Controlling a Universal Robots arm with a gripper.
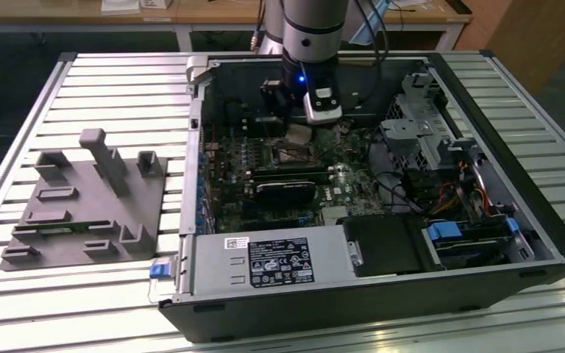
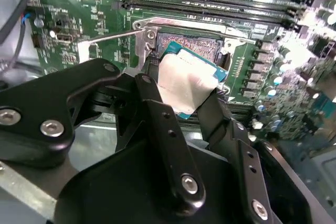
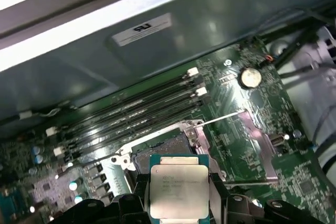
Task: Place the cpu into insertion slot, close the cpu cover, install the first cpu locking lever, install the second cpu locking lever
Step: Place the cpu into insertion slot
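Now a grey holder (image 1: 86, 198) sits on the worktop (image 1: 115, 81) at the exterior view's left. Further right, inside the open computer case (image 1: 361, 309), the claw (image 2: 181, 97) pinches the cpu (image 2: 185, 77) by its sides, right over the insertion slot (image 2: 197, 45).

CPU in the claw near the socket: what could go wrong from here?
The pale silvery square cpu, gripped in the claw, looks skewed against the dark silver-rimmed square insertion slot; it might seat crooked. The claw's fingers hang close to the thin silvery lever and could snag it.
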